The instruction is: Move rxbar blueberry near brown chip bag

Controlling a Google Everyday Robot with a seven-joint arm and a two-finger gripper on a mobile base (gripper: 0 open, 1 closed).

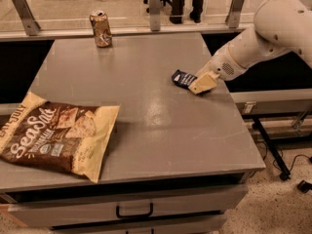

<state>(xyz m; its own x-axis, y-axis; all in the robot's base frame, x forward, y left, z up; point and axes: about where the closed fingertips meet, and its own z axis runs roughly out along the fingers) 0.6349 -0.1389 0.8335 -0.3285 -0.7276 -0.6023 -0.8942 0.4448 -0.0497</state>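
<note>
The rxbar blueberry (182,78) is a small navy-blue bar lying flat on the right side of the grey table (161,116). My gripper (203,83), cream-coloured at the end of the white arm, is low over the table at the bar's right end and covers that end. The brown chip bag (53,135) with "Sea Salt" lettering lies flat at the table's front left, far from the bar.
A brown drink can (100,29) stands upright at the table's back left. A rail with metal posts (155,6) runs behind the table. The table's right edge is just past the gripper. A drawer with a handle (134,210) is below the front edge.
</note>
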